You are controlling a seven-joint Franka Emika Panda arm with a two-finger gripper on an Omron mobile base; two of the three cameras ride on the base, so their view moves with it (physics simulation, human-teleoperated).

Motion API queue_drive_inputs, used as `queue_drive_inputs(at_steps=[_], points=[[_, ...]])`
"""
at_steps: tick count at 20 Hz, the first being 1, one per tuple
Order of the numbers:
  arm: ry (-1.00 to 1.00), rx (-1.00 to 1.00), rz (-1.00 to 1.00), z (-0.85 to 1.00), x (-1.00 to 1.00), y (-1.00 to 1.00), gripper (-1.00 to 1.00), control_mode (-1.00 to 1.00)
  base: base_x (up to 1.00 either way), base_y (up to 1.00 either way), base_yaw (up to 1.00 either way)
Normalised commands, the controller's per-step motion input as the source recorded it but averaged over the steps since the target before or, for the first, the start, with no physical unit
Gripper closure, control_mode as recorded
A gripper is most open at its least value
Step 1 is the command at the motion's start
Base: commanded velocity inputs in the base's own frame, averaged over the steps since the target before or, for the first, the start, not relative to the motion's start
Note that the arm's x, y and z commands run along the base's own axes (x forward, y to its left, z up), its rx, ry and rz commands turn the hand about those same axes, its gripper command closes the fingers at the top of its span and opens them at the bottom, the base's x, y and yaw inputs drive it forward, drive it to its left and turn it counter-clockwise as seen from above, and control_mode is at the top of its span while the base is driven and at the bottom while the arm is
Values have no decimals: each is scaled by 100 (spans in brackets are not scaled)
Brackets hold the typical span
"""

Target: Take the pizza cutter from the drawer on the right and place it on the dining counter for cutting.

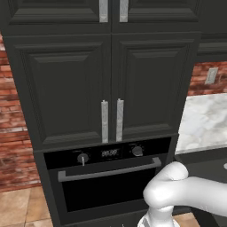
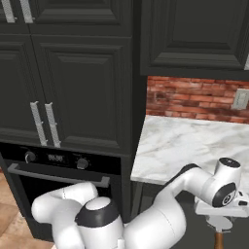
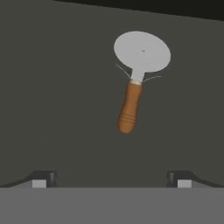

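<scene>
Hand view: pizza cutter [image 3: 135,83] lies flat on the dark drawer floor [image 3: 52,96], wheel at about 1 o'clock of frame, wooden handle running down toward 6 o'clock w/ a slight tilt. Nothing else near it.

Gripper [image 3: 111,179] looks straight down at it, fingers spread as wide as they go, nothing between them. It hangs above the tool, no contact. In the right base view the hand sits at about 4 o'clock, below the edge of the marble counter [image 2: 194,141] by the brick wall; a bit of brown handle [image 2: 219,240] shows under it, prob. the cutter, though it's cropped at the frame edge.

Handling, my read: small, light, rigid. Thin metal wheel is flat to the floor and slick, poor place to pinch, edge may be sharp. Handle is the spot: round, thicker, grippy wood, stands proud of the floor. Take it mid-handle, fingers across its width, so hand needs to shift toward 12 o'clock of frame and drop. Round handle could roll if nudged from one side only.
</scene>
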Motion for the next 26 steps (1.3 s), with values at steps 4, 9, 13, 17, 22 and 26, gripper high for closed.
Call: queue_drive_inputs(at_steps=[4,9,13,17,22,26], points=[[0,0,0,-29,0,0,-100,-100,0,0,0],[0,0,0,-19,0,0,-100,-100,0,0,0],[0,0,0,-16,0,0,-100,-100,0,0,0],[0,0,0,-17,0,0,-100,-100,0,0,0],[1,0,0,-8,0,0,-100,-100,0,0,0],[1,0,0,0,0,0,-100,-100,0,0,0]])
